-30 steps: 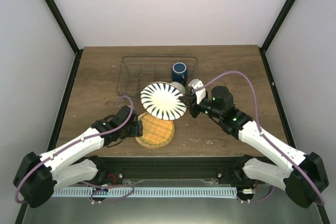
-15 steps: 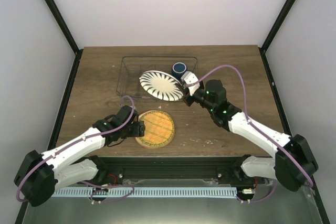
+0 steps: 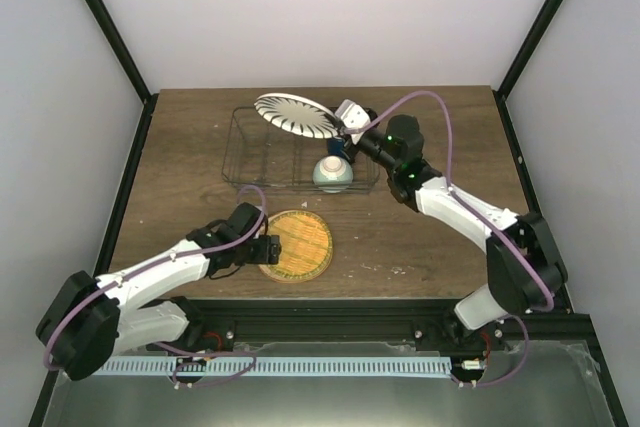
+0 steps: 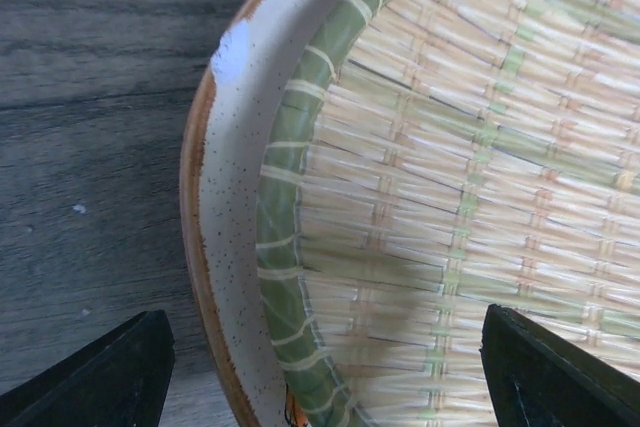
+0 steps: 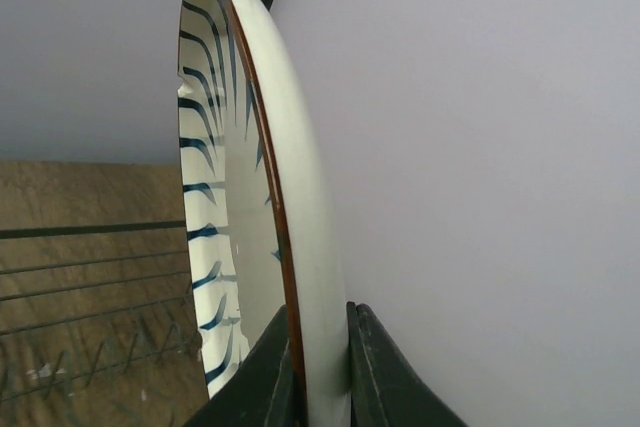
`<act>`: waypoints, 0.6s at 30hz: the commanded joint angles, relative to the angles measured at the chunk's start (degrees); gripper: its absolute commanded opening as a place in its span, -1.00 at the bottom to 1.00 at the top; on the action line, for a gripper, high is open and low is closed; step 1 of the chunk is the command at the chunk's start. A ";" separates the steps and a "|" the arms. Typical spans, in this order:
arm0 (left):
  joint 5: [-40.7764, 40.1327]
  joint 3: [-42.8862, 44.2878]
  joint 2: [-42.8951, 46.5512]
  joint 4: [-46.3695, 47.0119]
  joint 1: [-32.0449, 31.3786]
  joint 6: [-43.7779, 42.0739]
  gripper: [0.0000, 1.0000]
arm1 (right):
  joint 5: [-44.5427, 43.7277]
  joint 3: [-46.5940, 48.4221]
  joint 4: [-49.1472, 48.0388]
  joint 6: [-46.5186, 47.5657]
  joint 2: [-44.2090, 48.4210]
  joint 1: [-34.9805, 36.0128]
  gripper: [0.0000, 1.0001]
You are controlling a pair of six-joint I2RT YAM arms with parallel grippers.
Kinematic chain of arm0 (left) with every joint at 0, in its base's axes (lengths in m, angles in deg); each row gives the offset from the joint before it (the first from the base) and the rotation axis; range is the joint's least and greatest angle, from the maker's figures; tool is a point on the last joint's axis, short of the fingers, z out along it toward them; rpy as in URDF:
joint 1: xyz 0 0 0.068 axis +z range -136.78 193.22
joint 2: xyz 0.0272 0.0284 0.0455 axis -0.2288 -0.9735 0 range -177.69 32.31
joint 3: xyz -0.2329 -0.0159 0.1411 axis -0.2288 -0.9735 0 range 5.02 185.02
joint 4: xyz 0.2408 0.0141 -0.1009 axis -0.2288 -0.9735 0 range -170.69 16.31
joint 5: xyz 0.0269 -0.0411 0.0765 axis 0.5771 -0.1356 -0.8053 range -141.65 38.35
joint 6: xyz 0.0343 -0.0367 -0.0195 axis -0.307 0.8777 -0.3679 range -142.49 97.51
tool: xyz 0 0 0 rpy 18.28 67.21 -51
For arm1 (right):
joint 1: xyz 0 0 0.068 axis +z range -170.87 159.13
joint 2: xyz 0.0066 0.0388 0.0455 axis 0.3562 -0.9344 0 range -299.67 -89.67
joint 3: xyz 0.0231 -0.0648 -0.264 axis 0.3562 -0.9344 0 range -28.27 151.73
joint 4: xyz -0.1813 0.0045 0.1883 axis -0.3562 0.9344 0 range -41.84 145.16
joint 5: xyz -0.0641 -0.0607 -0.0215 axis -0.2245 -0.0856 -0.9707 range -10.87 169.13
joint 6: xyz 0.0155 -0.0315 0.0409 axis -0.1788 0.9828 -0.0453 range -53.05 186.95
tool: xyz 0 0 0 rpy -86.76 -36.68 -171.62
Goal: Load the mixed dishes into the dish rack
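Black-fingered right gripper point(image 5: 320, 352) clamped on the rim of the white plate with dark blue radial stripes point(image 3: 295, 115), tilted in the air over the far side of the wire dish rack point(image 3: 240, 152). Left gripper point(image 4: 325, 377) spread wide, grasping nothing, straddling the edge of the cream patterned plate point(image 3: 298, 244) on the table point(image 3: 180, 147).

Only a sliver of the dark blue mug point(image 3: 335, 146) shows behind the pale bowl point(image 3: 332, 174).

Left half of the rack point(image 3: 230, 147) lies open — bowl point(image 3: 332, 175) blocks its right front, striped plate point(image 3: 297, 115) hangs over the back rim.
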 commanded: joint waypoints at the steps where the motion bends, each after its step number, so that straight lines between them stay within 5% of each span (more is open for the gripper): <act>1: 2.13 -1.26 -1.81 4.27 0.33 -1.88 0.71 | 4.73 5.72 -15.43 5.19 -3.11 -0.82 -0.99; 9: 1.99 -2.45 -1.43 6.14 0.51 -3.38 0.73 | 8.54 13.05 -17.71 10.37 -12.29 -2.15 -0.99; 18: 2.05 -1.44 -2.99 8.60 0.60 -6.83 1.00 | 11.12 18.33 -17.64 13.07 -20.13 -3.74 -0.99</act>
